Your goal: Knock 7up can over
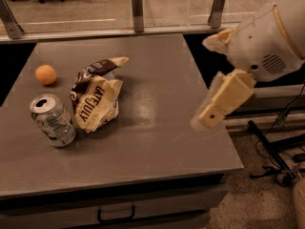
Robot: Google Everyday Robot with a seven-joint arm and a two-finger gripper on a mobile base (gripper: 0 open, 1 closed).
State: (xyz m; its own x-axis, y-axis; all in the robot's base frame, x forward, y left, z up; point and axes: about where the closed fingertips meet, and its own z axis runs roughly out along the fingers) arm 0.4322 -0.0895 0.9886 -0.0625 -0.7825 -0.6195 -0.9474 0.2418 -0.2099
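Standing upright on grey table [157, 142], 7up can [52, 120], tool [204, 119] above right edge, grip unclear, glass partition [176, 4] behind

Dim warm light, soft shadows, table [157, 147] sheen, gripper [206, 119] above right edge

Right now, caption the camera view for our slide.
Tool above the table, right side; 7up can standing far left beside snack bag.
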